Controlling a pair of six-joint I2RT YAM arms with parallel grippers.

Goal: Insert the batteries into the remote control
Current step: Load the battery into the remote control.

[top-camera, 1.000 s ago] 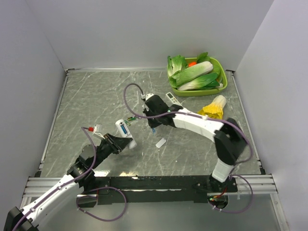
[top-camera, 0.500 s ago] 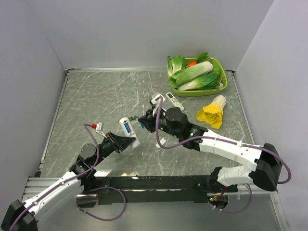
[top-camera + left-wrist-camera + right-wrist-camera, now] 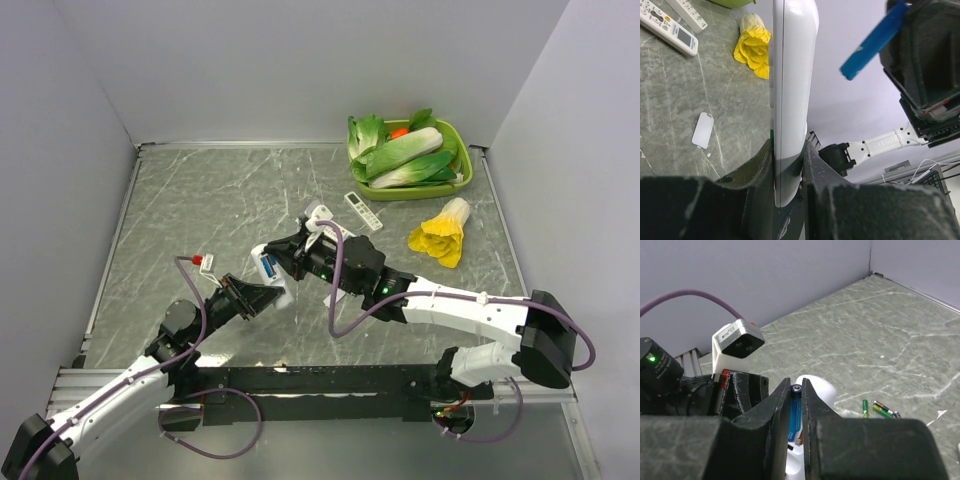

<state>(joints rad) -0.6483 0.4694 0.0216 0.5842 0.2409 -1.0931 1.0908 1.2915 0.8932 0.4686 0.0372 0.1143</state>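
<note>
as the left claw (image 3: 788, 159) pinches the remote control (image 3: 792, 75) end-out, the right claw (image 3: 796, 389) pinches a battery (image 3: 795, 415) crosswise.

Remote control (image 3: 268, 270): slim, white, clamped at one end in my left gripper (image 3: 788, 150). It is lifted off the table (image 3: 200, 200), over the left half and nearer the near edge. It is held roughly level, edge-on to my left wrist camera, rounded end out.

Blue patch (image 3: 266, 265) on its face in the top view may be a battery already seated; too small to tell.

Battery (image 3: 796, 412): thin blue cell pinched between my right gripper (image 3: 796, 390) fingers, lying across them with the metal cap at the fingertips. It is tilted, just beside the remote's free end, not touching.
</note>
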